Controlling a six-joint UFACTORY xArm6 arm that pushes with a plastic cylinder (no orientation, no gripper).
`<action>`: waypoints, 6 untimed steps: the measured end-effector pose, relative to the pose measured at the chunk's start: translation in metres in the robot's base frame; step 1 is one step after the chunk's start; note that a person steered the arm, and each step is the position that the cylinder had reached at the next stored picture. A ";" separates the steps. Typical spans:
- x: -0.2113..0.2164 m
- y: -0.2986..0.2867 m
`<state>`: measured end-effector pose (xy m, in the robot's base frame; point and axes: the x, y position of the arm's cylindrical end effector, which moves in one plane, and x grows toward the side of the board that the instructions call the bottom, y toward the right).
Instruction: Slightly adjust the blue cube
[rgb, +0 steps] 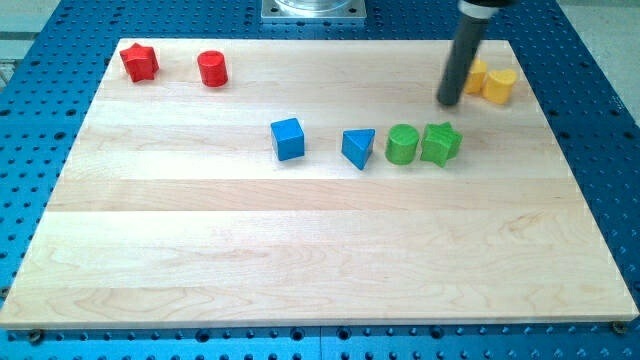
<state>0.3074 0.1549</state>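
The blue cube (288, 138) sits on the wooden board (300, 240) a little left of the middle, in the upper half. My tip (449, 102) is on the board at the upper right, well to the right of the blue cube and slightly above its level. The rod stands just left of two yellow blocks (498, 85), and partly hides the nearer one. A blue triangular block (358, 147) lies between the blue cube and my tip's side of the board.
A green cylinder (402, 144) and a green star-like block (440, 143) sit touching, right of the blue triangle and below my tip. A red star (139, 62) and a red cylinder (212, 68) sit at the upper left. A blue perforated table surrounds the board.
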 end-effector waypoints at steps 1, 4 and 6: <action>-0.008 -0.071; 0.042 -0.200; 0.080 -0.212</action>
